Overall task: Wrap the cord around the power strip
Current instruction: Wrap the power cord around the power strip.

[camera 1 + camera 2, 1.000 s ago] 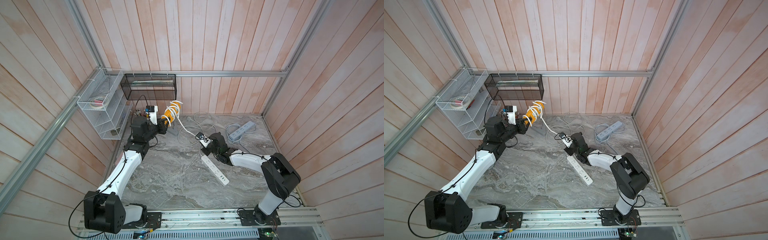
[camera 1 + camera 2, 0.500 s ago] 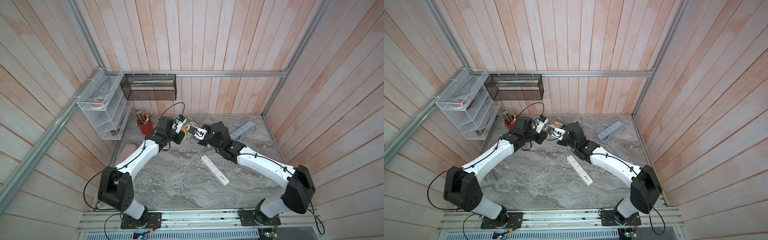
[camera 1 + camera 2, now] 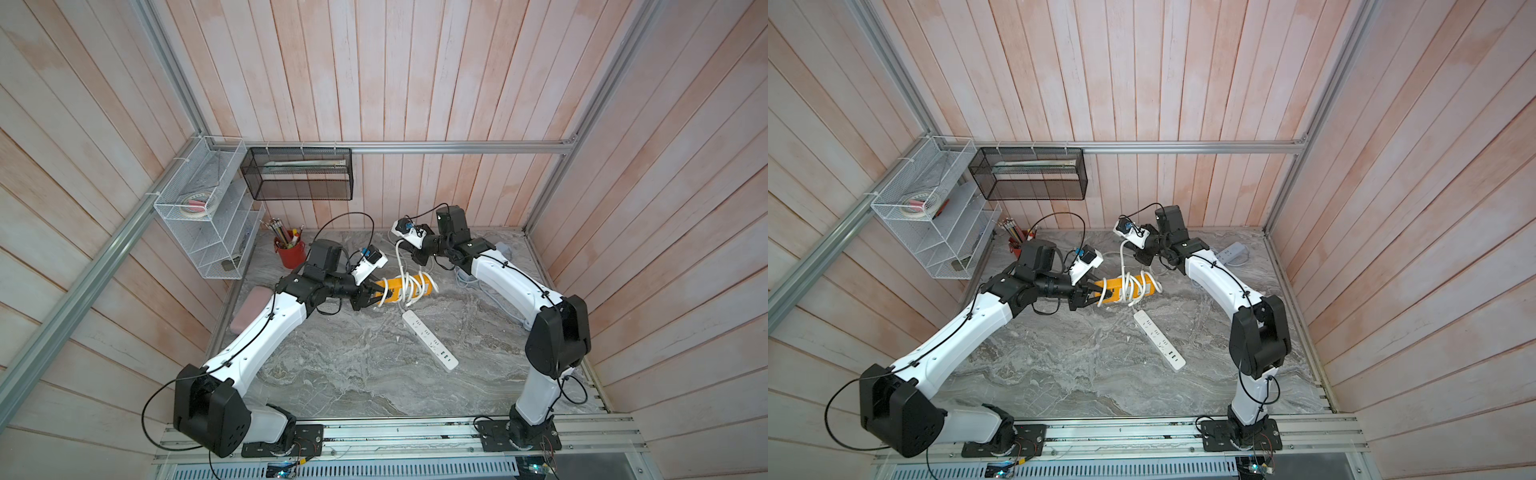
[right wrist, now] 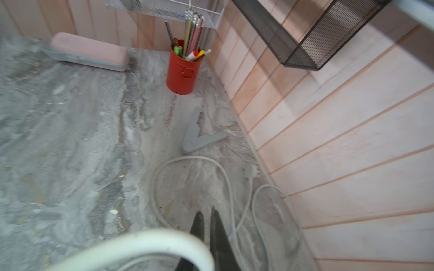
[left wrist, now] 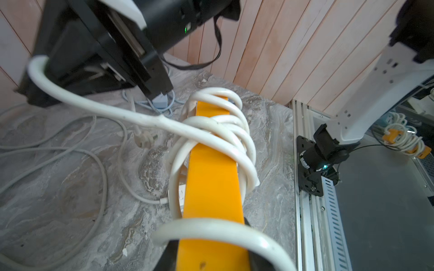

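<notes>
Left gripper [image 3: 371, 297] pinches the 9 o'clock end of the orange power strip [image 5: 211, 187], wound with cord [image 5: 131, 117], over the marble tabletop [image 3: 353, 374]. Right gripper [image 4: 207, 225], at its 12 o'clock: fingers [image 4: 219, 237] barely apart, hold on cord indeterminable. Plank walls [image 3: 374, 83] surround.

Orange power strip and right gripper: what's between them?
A loose stretch of white cord, from power strip up to right gripper, seen in both top views.

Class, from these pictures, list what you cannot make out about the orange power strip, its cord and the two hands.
- Right hand, its grip: in the right wrist view the white cord is blurred and cut by the bottom edge; both top views show it too small.
- Left hand, its fingers: cut off by the left wrist view's bottom edge.
- Turns around the orange power strip: loops overlap there, so uncountable.
</notes>
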Tool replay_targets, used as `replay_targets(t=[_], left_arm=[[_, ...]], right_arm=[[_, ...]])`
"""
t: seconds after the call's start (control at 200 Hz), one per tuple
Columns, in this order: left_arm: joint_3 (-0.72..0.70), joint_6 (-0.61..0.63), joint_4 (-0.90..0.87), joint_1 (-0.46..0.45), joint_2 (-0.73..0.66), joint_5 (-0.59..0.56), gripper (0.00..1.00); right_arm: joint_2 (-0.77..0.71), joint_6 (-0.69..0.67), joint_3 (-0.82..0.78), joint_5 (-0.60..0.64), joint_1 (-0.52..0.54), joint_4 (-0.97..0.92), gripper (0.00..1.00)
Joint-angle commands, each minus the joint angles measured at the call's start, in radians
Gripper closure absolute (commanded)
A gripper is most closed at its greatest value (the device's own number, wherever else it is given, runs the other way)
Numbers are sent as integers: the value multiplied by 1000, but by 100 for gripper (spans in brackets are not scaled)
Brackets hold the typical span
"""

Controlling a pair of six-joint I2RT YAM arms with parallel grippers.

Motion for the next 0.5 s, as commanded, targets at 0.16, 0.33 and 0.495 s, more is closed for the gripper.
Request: replay_targets(t=[0.16,0.33,0.495], left_arm=[[-137,-283,487,58,-123,268,100],[-160,-353,600,67,-124,204,100],[-164,-400,639,72,-128,181,100]], right_arm=[[-45,300,-299,-240,-37,320,59],[-111,509,-522,-201,-37,660,51],[-100,564,-606,-141,-24,769,50]])
